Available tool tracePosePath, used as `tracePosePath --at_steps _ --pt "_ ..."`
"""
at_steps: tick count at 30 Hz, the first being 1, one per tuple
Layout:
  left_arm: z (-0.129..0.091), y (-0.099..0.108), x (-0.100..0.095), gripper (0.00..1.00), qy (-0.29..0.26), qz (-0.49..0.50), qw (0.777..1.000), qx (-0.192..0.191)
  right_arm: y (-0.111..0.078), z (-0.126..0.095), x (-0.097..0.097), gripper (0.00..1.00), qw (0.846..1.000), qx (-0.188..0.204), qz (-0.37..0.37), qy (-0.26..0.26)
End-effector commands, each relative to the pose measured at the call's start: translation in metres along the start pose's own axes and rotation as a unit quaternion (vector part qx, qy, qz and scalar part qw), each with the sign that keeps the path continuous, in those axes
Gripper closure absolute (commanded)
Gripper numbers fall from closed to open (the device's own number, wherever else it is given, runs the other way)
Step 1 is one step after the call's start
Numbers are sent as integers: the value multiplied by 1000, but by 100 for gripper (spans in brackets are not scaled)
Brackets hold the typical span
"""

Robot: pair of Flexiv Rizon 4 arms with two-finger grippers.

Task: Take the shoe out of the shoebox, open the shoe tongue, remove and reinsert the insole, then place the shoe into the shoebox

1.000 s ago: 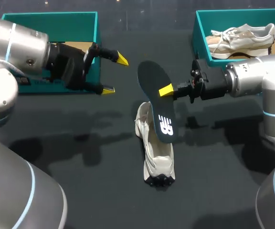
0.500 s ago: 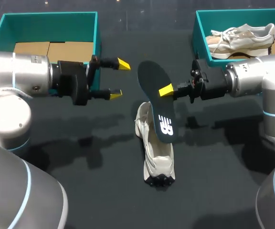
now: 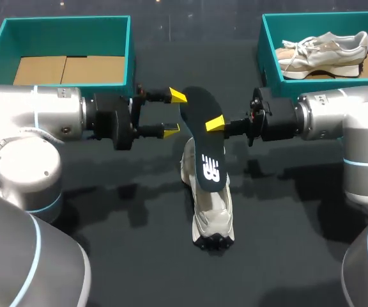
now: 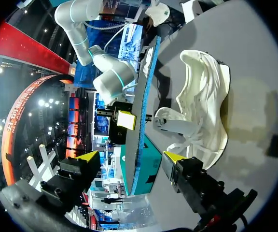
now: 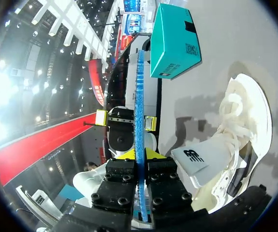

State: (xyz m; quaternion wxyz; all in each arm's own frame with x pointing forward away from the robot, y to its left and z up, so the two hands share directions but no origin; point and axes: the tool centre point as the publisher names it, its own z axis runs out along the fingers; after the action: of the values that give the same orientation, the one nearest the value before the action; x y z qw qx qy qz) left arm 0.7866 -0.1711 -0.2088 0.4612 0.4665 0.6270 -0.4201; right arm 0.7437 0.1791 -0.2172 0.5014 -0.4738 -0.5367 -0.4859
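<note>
2 arms meet at frame centre: the right gripper (image 3: 217,123) clenched on the dark insole (image 3: 203,137), holding it roughly flat above the white shoe (image 3: 213,217) on the worktop (image 3: 107,243), seemingly so the left gripper (image 3: 174,112), spread wide beside it, can take over.

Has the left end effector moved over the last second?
Yes. The left end effector has moved away from the left shoebox, toward the insole.

Dark matte tabletop (image 3: 107,256); bears a white lace-up shoe (image 3: 213,219) at its middle, one open teal cardboard shoebox (image 3: 62,25) far left, another teal shoebox (image 3: 270,39) far right
</note>
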Motion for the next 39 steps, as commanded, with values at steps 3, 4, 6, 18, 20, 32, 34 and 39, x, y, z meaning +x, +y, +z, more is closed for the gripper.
tracePosePath --at_steps 3,4,6,18,20,32,34,39 --pt "16 2 1 53 -5 1 1000 3 -5 5 2 100 1000 -17 -1 3" --pt "17 2 1 55 -6 1 1000 3 -5 6 2 100 1000 -19 0 3" --pt "18 1 2 58 -8 2 1000 1 -5 8 2 100 1000 -22 0 3" --pt "23 -4 5 72 -35 9 999 -5 -3 16 3 100 999 -29 -2 15" --pt "24 -5 4 73 -38 10 999 -4 -2 17 3 100 999 -30 -2 16" --pt "34 -7 4 87 -37 21 999 -8 -1 18 3 100 999 -30 -3 18" --pt "35 -7 4 87 -37 22 999 -8 -1 18 3 100 999 -29 -3 19" --pt "38 -6 5 85 -36 25 999 -9 -1 19 2 100 999 -28 -2 22"
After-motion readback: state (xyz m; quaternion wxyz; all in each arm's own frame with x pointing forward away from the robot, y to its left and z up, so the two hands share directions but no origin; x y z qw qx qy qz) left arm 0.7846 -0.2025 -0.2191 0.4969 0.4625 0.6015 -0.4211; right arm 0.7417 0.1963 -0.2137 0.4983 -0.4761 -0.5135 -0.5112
